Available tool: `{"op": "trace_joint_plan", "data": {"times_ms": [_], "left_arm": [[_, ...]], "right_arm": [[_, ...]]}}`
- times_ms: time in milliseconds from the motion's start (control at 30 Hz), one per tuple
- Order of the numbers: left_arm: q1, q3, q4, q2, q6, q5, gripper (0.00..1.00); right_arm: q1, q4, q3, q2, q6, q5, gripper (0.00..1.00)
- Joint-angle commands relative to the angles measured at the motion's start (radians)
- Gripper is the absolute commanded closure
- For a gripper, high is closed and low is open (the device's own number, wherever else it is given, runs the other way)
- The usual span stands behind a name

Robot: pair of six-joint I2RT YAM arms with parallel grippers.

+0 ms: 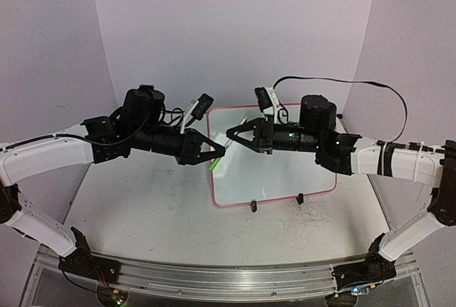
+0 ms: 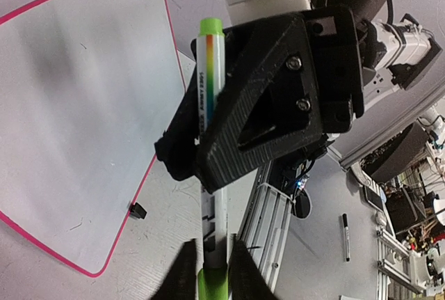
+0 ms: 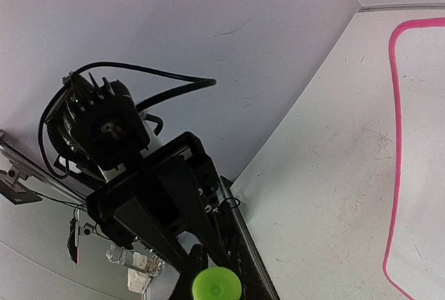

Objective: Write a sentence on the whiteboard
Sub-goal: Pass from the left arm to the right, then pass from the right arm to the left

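From overhead, the left gripper [image 1: 214, 152] and right gripper [image 1: 234, 134] meet tip to tip above the left part of the whiteboard [image 1: 285, 179]. A marker [image 1: 212, 166] slants between them. One green end pokes out just below the left fingertips and the other just past the right ones. The board lies flat beneath and beyond the right fingers, with its two black clip feet [image 1: 253, 206] on the edge nearest me.

On the left wrist camera, my own fingers [image 2: 182, 275] stand on either side of the marker's [image 2: 206, 91] lower green end. They sit very close, but I cannot tell whether they press it or stand a hair off. Further up the barrel, the right gripper [image 2: 201, 164] is clamped fully across the white, rainbow-striped body. The green cap stands clear beyond its jaws. The whiteboard [image 2: 83, 105], with its pink rim, lies off to the left of my fingers, on the table below them.

On the right wrist camera, I look straight down the marker's round green end [image 3: 216, 285] at the bottom edge. The left gripper [image 3: 201, 248] sits directly behind it. My own fingers barely show here. The whiteboard's pink rim [image 3: 393, 140] curves down the far right, well away from the fingers, and scuffed table [image 3: 327, 195] lies between.
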Motion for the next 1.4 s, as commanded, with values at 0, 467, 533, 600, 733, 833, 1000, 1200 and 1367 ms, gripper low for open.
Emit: {"op": "trace_joint_plan", "data": {"times_ms": [0, 467, 533, 600, 733, 833, 1000, 1200, 1367], "left_arm": [[-0.002, 0.032, 0.037, -0.001, -0.015, -0.034, 0.53], [-0.033, 0.06, 0.056, 0.052, -0.032, 0.008, 0.56], [-0.035, 0.057, 0.056, 0.05, -0.031, 0.002, 0.62], [-0.035, 0.052, 0.056, 0.043, -0.024, -0.005, 0.69], [-0.035, 0.043, 0.056, 0.029, -0.009, -0.018, 0.87], [-0.035, 0.04, 0.054, 0.025, 0.011, -0.027, 0.96], [-0.035, 0.026, 0.042, 0.005, 0.063, -0.075, 1.0], [-0.035, 0.017, 0.036, -0.013, 0.182, -0.108, 1.0], [-0.035, 0.005, 0.034, -0.035, 0.283, -0.121, 1.0]], "right_arm": [[-0.001, 0.061, -0.022, -0.076, -0.006, 0.032, 1.0], [-0.006, 0.07, -0.048, -0.12, 0.016, 0.057, 1.0], [-0.005, 0.07, -0.054, -0.125, 0.017, 0.056, 1.0], [-0.006, 0.071, -0.06, -0.132, 0.019, 0.056, 1.0], [-0.005, 0.072, -0.064, -0.143, 0.017, 0.047, 1.0], [-0.006, 0.07, -0.062, -0.154, 0.0, 0.043, 1.0], [-0.005, -0.045, -0.024, -0.183, -0.095, 0.083, 0.79], [-0.005, -0.262, 0.043, -0.217, -0.256, 0.185, 0.31], [-0.006, -0.374, 0.104, -0.235, -0.344, 0.243, 0.02]]}}
